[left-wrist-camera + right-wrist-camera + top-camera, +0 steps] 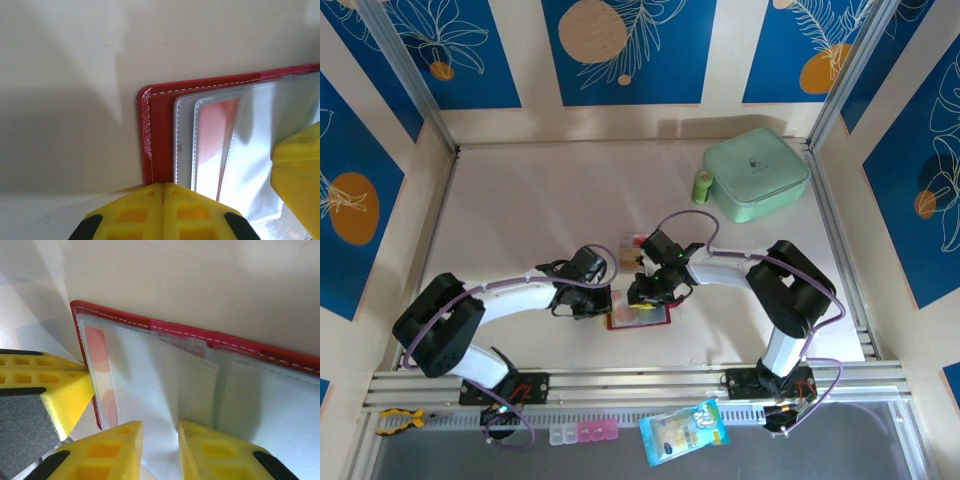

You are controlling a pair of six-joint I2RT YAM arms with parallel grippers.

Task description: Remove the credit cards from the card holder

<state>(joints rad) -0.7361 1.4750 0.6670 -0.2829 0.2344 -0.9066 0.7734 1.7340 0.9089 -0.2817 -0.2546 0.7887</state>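
The red card holder point(638, 318) lies open on the table between both grippers, its clear pockets point(165, 385) facing up. A whitish card with red-pink marking point(215, 142) sits inside a pocket near the holder's edge point(97, 367). A tan card point(630, 247) lies on the table just behind the grippers. My left gripper point(163, 200) is shut, its tips together at the holder's red border point(157, 130). My right gripper point(160, 445) is open, its fingers point(120, 450) standing astride a raised clear pocket leaf with a gap between them.
A mint-green square case point(757, 175) stands at the back right with a small green cylinder point(701, 187) beside it. At the near rail lie a blue snack packet point(684, 430), a pink pill box point(585, 432) and a yellow clamp point(398, 420).
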